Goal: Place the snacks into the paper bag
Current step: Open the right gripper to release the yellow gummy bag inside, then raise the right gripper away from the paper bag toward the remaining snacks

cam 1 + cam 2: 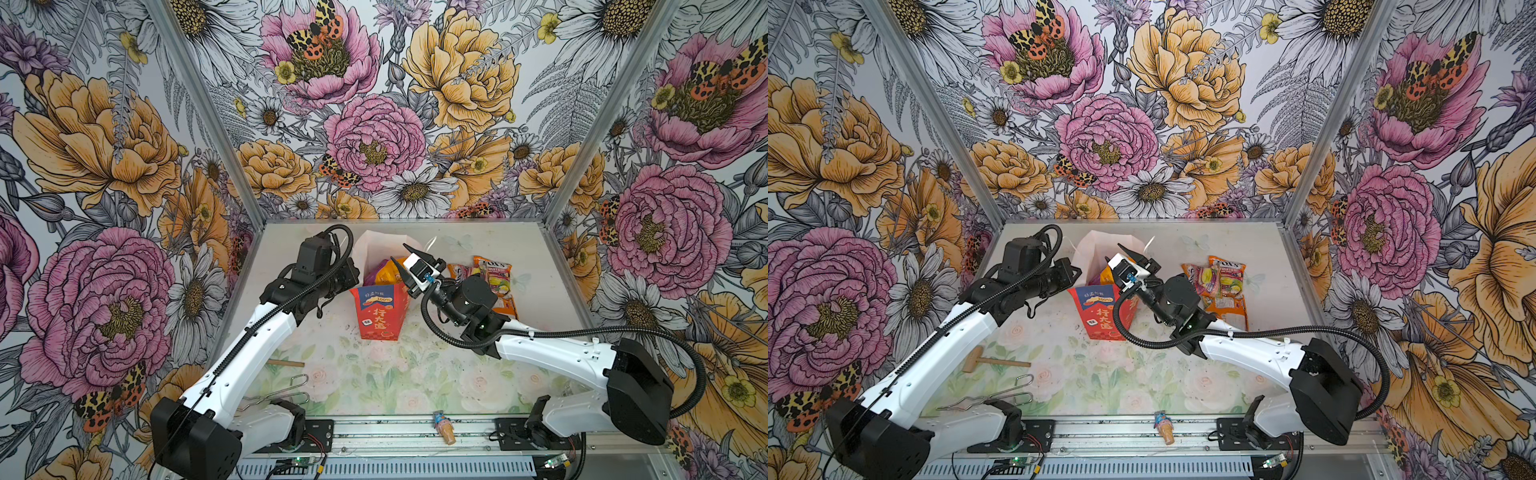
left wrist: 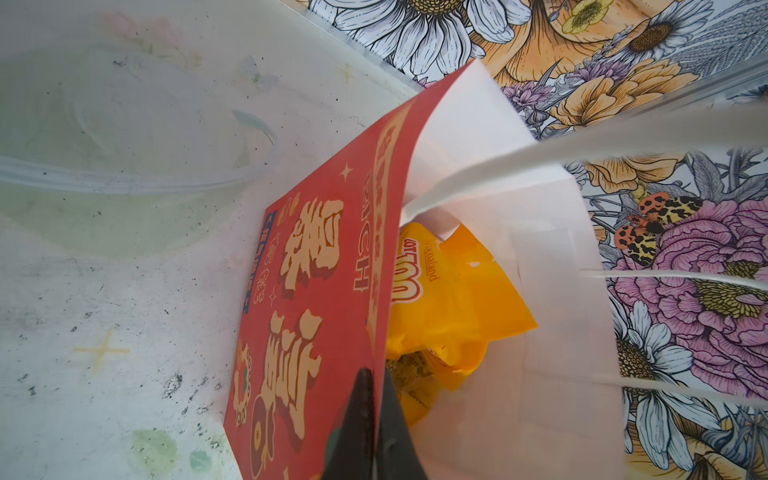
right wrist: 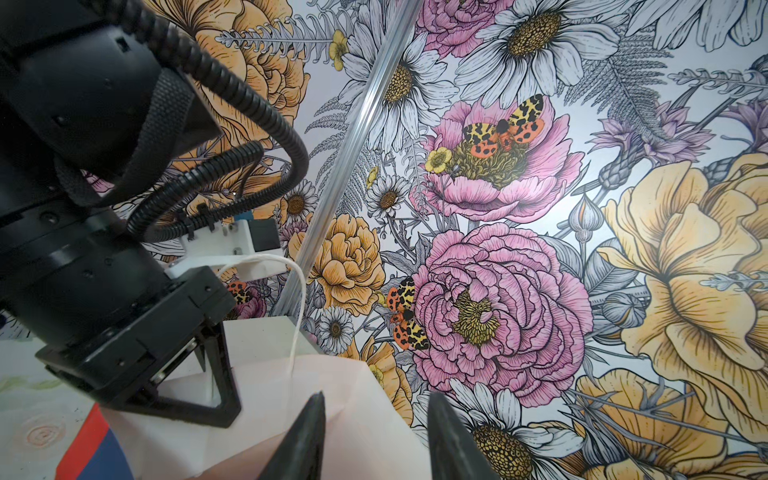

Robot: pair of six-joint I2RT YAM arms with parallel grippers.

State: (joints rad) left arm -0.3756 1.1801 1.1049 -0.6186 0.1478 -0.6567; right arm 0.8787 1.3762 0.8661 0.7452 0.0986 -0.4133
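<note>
The paper bag [image 1: 376, 309] stands mid-table with its mouth open, red below and white above. My left gripper [image 2: 376, 372] is shut on the rim of its red wall [image 2: 316, 291], at the bag's left side in both top views. A yellow snack packet [image 2: 457, 291] lies inside, and a purple one [image 1: 374, 272] shows beside it. My right gripper [image 1: 400, 254] hangs open and empty over the bag's mouth, its fingers [image 3: 307, 432] above the white paper [image 3: 365, 415]. Three more snacks lie to the right: a FOX'S packet [image 1: 494, 270], a small pink one [image 1: 457, 272] and an orange-and-white one [image 1: 505, 307].
A wooden mallet [image 1: 996, 361] and wire tongs [image 1: 992, 399] lie at the front left by the left arm's base. A tiny ice-cream-cone toy [image 1: 442, 426] rests on the front metal rail [image 1: 395, 432]. Flowered walls close in the back and both sides.
</note>
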